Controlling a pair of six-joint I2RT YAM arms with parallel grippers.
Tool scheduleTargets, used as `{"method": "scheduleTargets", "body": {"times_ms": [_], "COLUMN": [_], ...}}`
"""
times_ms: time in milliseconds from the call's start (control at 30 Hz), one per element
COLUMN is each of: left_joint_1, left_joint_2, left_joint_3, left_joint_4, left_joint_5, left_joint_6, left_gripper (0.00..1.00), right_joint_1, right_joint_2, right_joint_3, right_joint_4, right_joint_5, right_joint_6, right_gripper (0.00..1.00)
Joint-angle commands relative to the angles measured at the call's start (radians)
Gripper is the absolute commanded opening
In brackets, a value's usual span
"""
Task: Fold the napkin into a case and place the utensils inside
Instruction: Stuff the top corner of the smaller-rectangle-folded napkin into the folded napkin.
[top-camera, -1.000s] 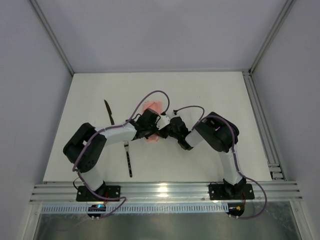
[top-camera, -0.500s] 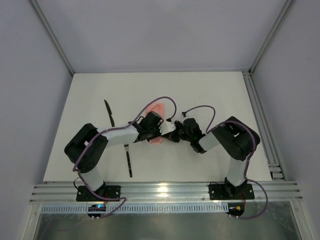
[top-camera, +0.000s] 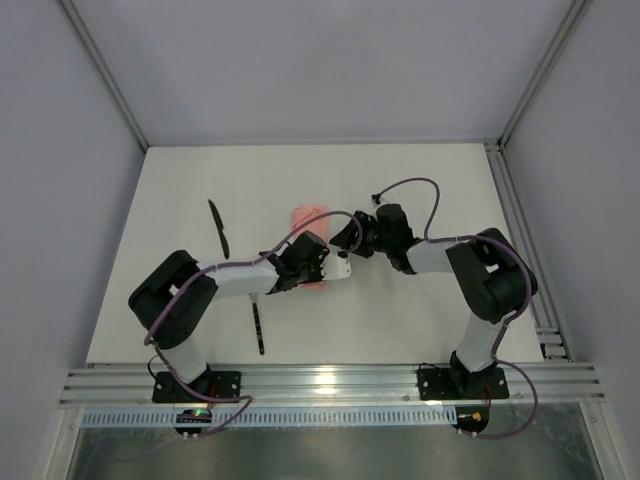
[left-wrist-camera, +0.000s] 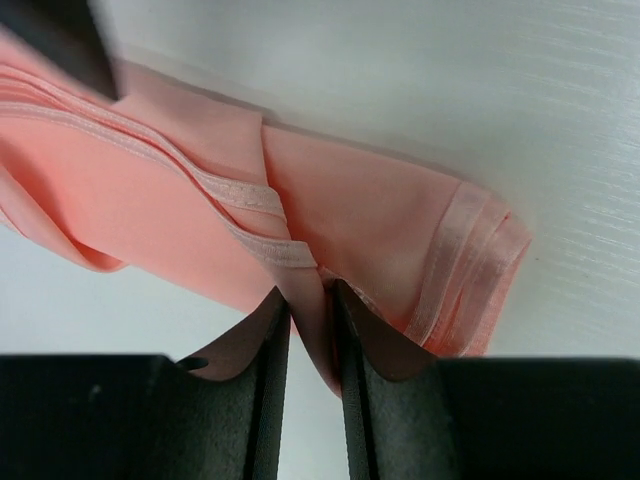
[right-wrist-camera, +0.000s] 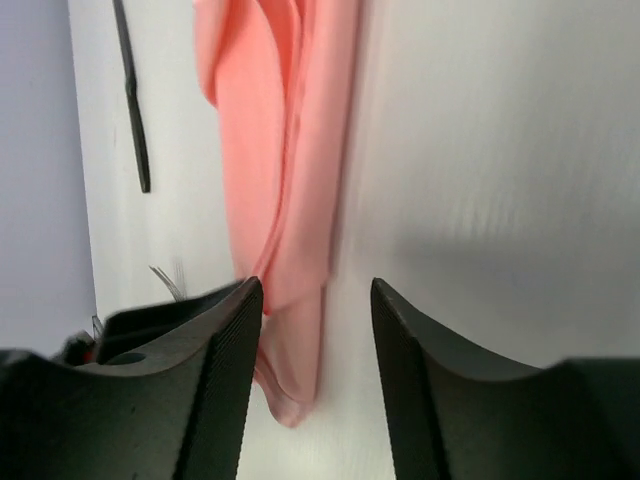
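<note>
Left jaws are sitting narrow, pinching a fold of the napkin (left-wrist-camera: 170, 200). Right jaws are standing apart, gripping nothing, just beside the cloth. Napkin is lying folded into a strip, centre frame, on the counter (top-camera: 430, 190). Knife (top-camera: 218, 228) is lying left of it and fork (top-camera: 259, 330) lower left, both apart from it.

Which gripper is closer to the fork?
Left. The left gripper pinches the napkin right of the fork; the right gripper is farther right, past the napkin.
</note>
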Motion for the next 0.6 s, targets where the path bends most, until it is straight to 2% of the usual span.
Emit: {"method": "scheduleTargets", "body": {"times_ms": [0,33,300,567], "left_joint_1": [-0.06,-0.071,-0.154,-0.18], "left_joint_2": [0.008,0.015,0.059,0.091], "left_joint_3": [-0.053,-0.071,-0.131,-0.137], "left_joint_4": [0.029,0.058,0.15,0.195], "left_joint_5": [-0.071,-0.112,-0.225,-0.263], "left_joint_6": [0.106,0.135,0.205,0.248], "left_gripper": [0.26,0.25,0.22,0.16], "right_joint_1": [-0.003,-0.003,-0.003,-0.002], "right_joint_2": [0.037,0.056,0.174,0.226], "right_joint_3": [0.104,0.141,0.166,0.187], "right_joint_4": [-0.069,-0.078,-0.068,-0.055], "right_joint_5": [-0.008,-0.017,-0.017,-0.031], "right_joint_6": [-0.089,-0.094,-0.054,-0.02], "right_gripper": [0.53,0.59,0.73,0.74]}}
